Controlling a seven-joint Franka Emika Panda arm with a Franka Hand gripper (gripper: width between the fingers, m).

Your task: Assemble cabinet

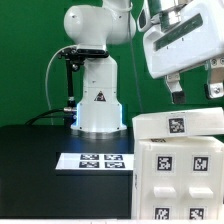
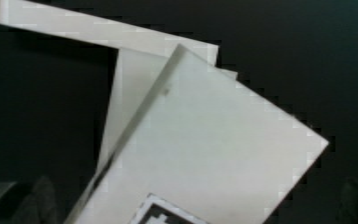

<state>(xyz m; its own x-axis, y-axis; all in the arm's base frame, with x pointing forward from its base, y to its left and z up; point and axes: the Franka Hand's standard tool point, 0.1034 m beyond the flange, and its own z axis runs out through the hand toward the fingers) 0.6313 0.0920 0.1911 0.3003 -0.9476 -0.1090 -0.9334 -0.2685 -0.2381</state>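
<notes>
The white cabinet box (image 1: 178, 178) stands at the exterior view's lower right, with several black-and-white tags on its near face. A white slab panel (image 1: 180, 124) with one tag lies across its top. My gripper (image 1: 195, 96) hangs just above that panel, open and empty, with its two dark fingers apart. In the wrist view the white cabinet panels (image 2: 211, 140) fill the middle against the black table, with a narrower white panel (image 2: 87, 35) behind them and the corner of a tag (image 2: 172, 212) at the edge. My fingers are too dark to make out there.
The arm's white base (image 1: 100, 100) stands at the back centre on the black table (image 1: 35, 160). The marker board (image 1: 92, 160) lies flat in front of it. A green wall is behind. A black cable runs by the base at the exterior view's left.
</notes>
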